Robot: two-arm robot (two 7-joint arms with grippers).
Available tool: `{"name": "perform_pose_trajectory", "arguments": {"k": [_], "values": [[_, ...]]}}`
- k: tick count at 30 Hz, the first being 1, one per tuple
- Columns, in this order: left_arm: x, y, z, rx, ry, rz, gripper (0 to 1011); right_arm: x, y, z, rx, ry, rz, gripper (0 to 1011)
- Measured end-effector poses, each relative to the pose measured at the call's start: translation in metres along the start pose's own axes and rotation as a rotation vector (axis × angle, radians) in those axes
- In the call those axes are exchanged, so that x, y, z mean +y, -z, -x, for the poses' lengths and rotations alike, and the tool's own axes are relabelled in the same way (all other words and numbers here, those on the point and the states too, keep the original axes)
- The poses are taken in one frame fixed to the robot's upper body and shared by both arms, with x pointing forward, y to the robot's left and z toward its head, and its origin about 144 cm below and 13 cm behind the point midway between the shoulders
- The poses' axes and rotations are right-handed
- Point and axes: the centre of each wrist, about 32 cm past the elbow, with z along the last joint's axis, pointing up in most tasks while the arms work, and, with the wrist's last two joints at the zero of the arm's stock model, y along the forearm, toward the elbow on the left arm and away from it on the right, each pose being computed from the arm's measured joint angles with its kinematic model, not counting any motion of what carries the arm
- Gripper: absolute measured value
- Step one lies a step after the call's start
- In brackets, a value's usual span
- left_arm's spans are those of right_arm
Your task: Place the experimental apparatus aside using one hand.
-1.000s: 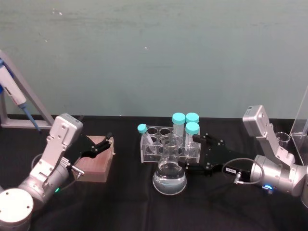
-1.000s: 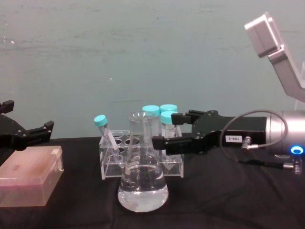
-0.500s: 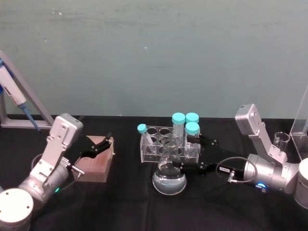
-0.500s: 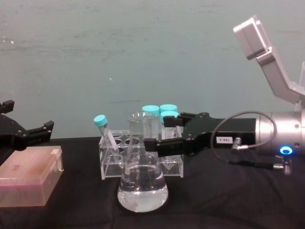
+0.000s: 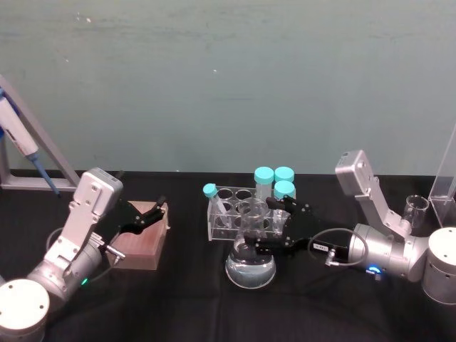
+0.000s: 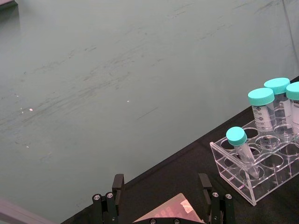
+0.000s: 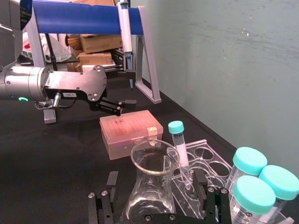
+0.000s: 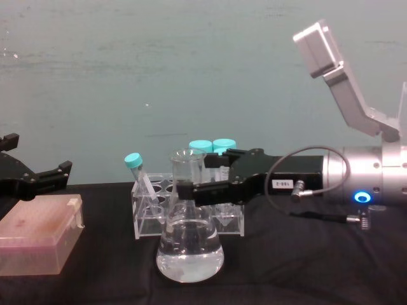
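Note:
A conical flask (image 5: 251, 265) (image 8: 189, 244) (image 7: 150, 164) with clear liquid stands on the black table, in front of the tube rack. My right gripper (image 5: 265, 229) (image 8: 205, 181) (image 7: 155, 186) is open, with one finger on each side of the flask's neck. The near finger crosses in front of the neck in the chest view. I cannot tell whether it touches the glass. A small glass beaker (image 5: 415, 207) stands at the far right beside a clear acrylic stand (image 5: 443, 187). My left gripper (image 5: 152, 214) (image 8: 37, 179) (image 6: 161, 198) is open and hangs idle over a pink box.
A clear tube rack (image 5: 226, 219) (image 8: 147, 219) (image 6: 252, 179) holds several teal-capped tubes just behind the flask. The pink tip box (image 5: 144, 244) (image 8: 39, 243) (image 7: 128, 132) lies at the left. A pipette on a grey stand (image 5: 20, 142) stands at the far left.
My right gripper has moved left, from beside the rack to astride the flask's neck. The flask and my left arm have not moved.

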Motion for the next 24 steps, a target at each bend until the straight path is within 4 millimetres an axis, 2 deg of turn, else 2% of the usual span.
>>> {"name": "perform_pose_trajectory", "arguments": {"k": [24], "values": [[0.000, 0.000, 0.000, 0.000, 0.000, 0.000, 1000, 0.023, -0.001, 0.000, 0.014, -0.018, 0.003, 1004]]}}
